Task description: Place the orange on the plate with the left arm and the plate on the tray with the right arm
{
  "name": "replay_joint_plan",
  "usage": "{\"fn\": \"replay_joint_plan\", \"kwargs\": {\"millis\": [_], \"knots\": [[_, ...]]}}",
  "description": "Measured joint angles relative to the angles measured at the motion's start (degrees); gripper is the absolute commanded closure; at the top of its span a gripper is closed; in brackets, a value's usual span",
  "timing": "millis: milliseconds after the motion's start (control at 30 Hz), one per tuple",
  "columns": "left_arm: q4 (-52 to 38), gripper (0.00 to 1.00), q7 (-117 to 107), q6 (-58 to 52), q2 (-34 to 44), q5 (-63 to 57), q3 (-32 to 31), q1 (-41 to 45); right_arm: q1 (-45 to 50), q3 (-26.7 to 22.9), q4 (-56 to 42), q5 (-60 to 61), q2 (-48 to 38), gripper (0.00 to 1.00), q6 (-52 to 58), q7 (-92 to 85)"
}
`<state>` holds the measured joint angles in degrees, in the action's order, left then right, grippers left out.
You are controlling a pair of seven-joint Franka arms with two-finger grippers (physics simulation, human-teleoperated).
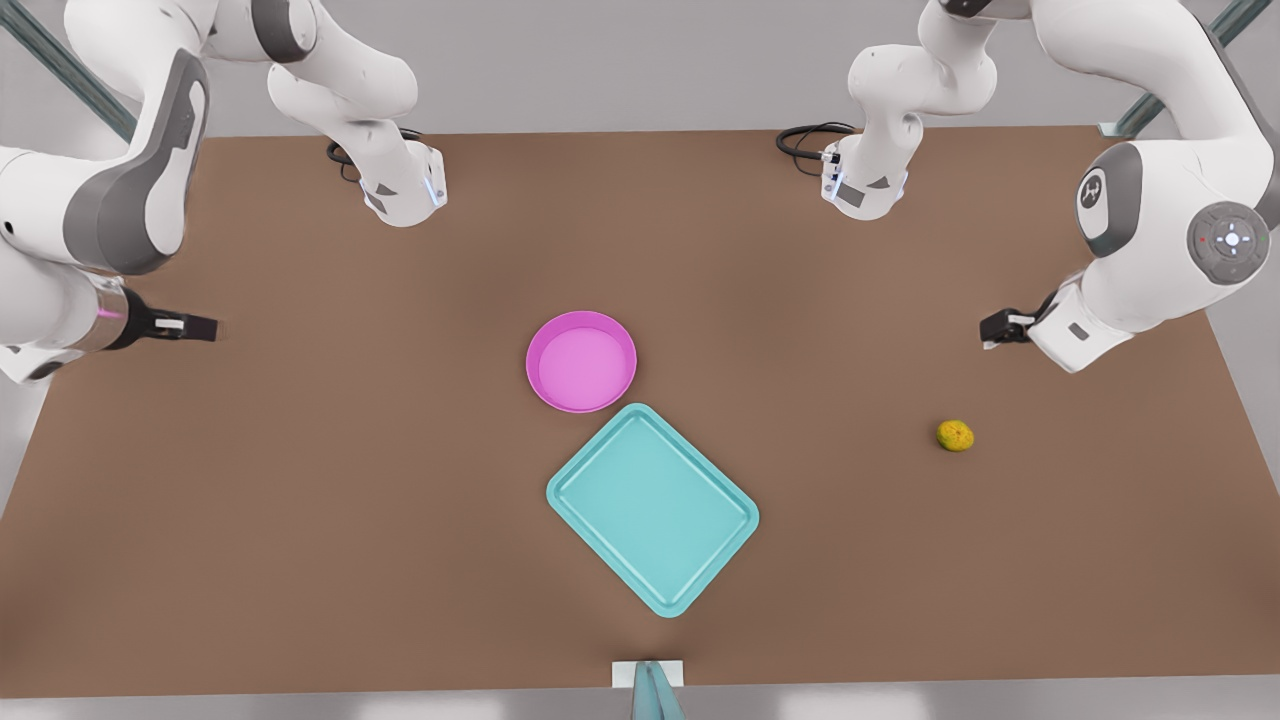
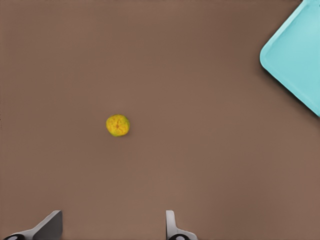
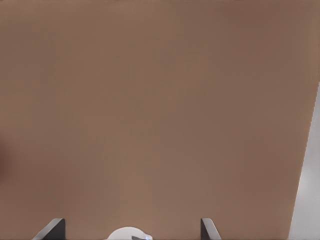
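The left claw (image 1: 1000, 328) is hovering over the brown counter (image 1: 300, 500) at the front view's right, its 2 fingers (image 2: 172, 227) spread wide and holding nothing; the small round yellow-orange bumpy orange (image 1: 955, 435) is lying on the counter near it, apart from the fingers. The right claw (image 1: 200, 327) is waiting at the front view's left, fingers (image 3: 207, 229) also spread wide and empty. Well apart from both claws, between them, the round bright pink shallow plate (image 1: 581, 361) is sitting just beside a corner of the teal rectangular flat tray (image 1: 653, 508).
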<state>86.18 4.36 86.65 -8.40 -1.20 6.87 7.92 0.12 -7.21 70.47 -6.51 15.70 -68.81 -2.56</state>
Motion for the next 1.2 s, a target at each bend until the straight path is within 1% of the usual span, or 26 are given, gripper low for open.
{"fn": "replay_joint_plan", "kwargs": {"millis": [100,167,267,367,533,700,867,1200], "knots": [[0.5,0.0,0.3,1.2,-2.9,0.1,0.1,-0.3,-0.8,-0.1,0.0,0.3,0.2,0.0,-1.4,-0.1],[0.8,0.0,0.5,2.8,-10.1,0.5,0.1,-2.4,-0.8,-0.1,0.0,0.4,0.3,0.0,-2.0,-0.1],[2.8,0.0,1.7,8.5,-20.3,0.8,0.1,-6.2,-1.2,-0.1,0.0,0.5,0.3,0.0,-2.6,-0.1],[5.1,0.0,4.1,15.6,-25.1,0.9,0.2,-8.9,-1.3,-0.2,0.0,0.5,0.3,0.0,-3.0,-0.2],[10.6,0.0,7.6,26.2,-26.9,1.0,0.1,-9.0,-1.7,-0.1,0.0,0.5,0.3,0.0,-3.2,-0.2],[12.4,0.0,10.2,31.8,-27.7,1.1,0.1,-8.8,-2.4,-0.2,0.0,0.6,0.4,0.0,-3.4,-0.4],[12.8,0.0,12.1,34.4,-29.5,1.1,0.1,-8.6,-2.4,-0.1,0.0,0.6,0.4,0.0,-3.4,-0.4],[13.7,0.0,14.7,35.2,-31.3,1.0,0.2,-8.4,-2.5,-0.1,0.0,0.8,0.3,0.0,-3.4,-0.5]]}}
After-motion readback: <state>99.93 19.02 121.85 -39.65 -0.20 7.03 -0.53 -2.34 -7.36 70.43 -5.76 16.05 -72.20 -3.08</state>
